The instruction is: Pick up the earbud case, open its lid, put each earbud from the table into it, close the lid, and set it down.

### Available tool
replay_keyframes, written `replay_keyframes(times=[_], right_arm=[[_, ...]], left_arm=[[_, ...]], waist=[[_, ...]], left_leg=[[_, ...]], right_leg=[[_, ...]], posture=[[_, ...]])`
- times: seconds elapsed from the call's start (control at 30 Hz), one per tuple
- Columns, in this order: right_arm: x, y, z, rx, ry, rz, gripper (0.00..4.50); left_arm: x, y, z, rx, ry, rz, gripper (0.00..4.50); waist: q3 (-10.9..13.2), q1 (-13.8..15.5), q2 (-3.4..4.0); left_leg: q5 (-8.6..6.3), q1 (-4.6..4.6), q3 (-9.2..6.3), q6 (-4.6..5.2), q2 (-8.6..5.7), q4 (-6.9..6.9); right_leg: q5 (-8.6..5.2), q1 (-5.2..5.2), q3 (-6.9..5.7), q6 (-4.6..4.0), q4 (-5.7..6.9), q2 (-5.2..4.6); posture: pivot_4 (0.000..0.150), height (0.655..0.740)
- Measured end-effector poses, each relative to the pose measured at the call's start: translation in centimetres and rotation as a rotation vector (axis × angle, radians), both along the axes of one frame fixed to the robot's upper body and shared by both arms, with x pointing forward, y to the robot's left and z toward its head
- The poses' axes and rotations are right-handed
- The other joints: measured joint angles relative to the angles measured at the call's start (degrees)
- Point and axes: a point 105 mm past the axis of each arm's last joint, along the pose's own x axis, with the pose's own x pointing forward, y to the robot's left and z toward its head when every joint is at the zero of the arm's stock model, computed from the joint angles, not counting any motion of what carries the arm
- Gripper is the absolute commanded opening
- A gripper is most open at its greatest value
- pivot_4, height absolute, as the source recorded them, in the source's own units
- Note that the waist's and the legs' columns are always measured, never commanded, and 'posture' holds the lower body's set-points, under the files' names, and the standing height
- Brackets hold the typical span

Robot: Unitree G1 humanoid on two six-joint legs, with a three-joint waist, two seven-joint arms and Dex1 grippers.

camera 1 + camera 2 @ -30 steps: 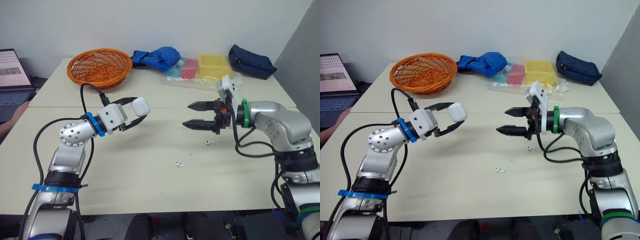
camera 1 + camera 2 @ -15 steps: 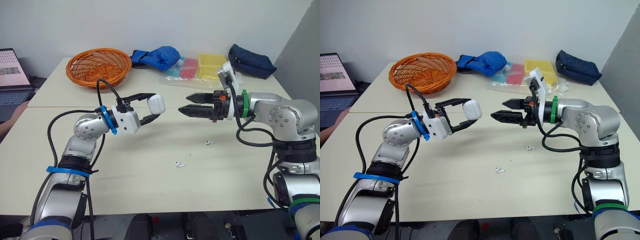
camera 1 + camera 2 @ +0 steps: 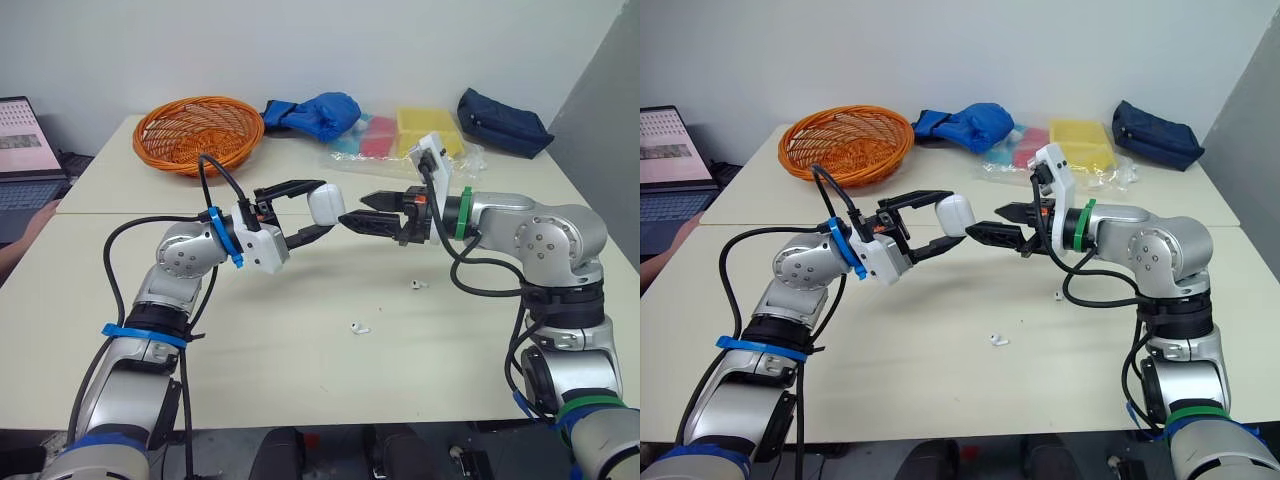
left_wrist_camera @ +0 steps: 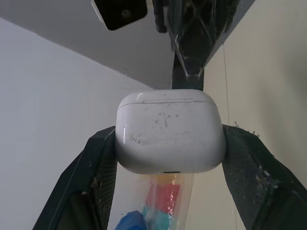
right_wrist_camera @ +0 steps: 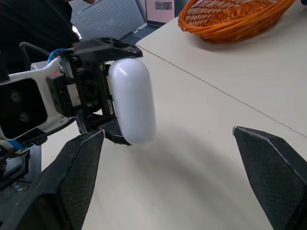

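Case, lid shut, sits pinched in the left gripper; the right gripper, spread wide just beside it, could knock it loose when prying the lid

Closed white earbud case held aloft; two earbuds lie on table.

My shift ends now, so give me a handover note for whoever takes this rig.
Left end effector: shut on the case, held above the table, lid closed.
Right end effector: open, tips close by the case; contact unclear.
One earbud lies on the table under the right arm, the other earbud nearer the robot.
Done: case picked up.
Left: open lid, load both earbuds, close lid, set case down.
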Motion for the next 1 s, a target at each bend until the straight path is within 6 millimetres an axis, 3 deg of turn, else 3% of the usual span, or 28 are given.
replay_keyframes(times=[0.23, 0.5, 0.6, 0.87, 1.0], right_arm=[[-0.2, 1.6, -0.8, 0.058, 0.085, 0.053, 4.5], [0.0, 1.6, -0.6, 0.083, 0.114, 0.05, 4.5], [0.0, 1.8, -0.4, 0.084, 0.114, 0.059, 3.93], [-0.6, 2.4, 0.0, 0.107, 0.125, 0.102, 0.97], [-0.6, 2.4, 0.0, 0.105, 0.124, 0.101, 0.9]], left_arm=[[-0.3, -0.6, 0.2, -0.009, -0.026, -0.029, 2.78], [-0.5, -0.7, 0.2, -0.007, -0.039, -0.04, 2.78], [-0.6, -0.8, 0.0, -0.001, -0.038, -0.046, 2.78], [-0.2, -0.5, -0.4, -0.004, -0.011, -0.032, 2.78], [-0.2, -0.5, -0.4, -0.009, -0.006, -0.032, 2.78]], waist=[[0.0, 0.0, 0.0], [0.0, 0.02, 0.0], [0.0, 0.0, 0.0], [0.0, 0.0, 0.0], [0.0, 0.0, 0.0]], left_leg=[[0.0, -0.01, -0.02, 0.0, 0.01, 0.0], [0.0, -0.01, -0.02, 0.0, 0.0, 0.0], [0.0, -0.01, -0.02, 0.0, 0.01, 0.0], [0.0, -0.02, -0.03, 0.0, 0.01, 0.0], [0.0, -0.01, -0.02, 0.0, 0.01, 0.0]], right_leg=[[0.01, 0.0, -0.02, -0.01, 0.0, 0.03], [0.0, 0.0, -0.04, 0.0, 0.0, 0.03], [0.0, 0.0, -0.04, 0.0, 0.0, 0.03], [0.0, 0.0, -0.04, 0.0, 0.0, 0.03], [0.0, 0.0, -0.05, 0.0, 0.0, 0.03]], posture=[[0.15, 0.74], [0.15, 0.74], [0.15, 0.74], [0.15, 0.74], [0.15, 0.74]])
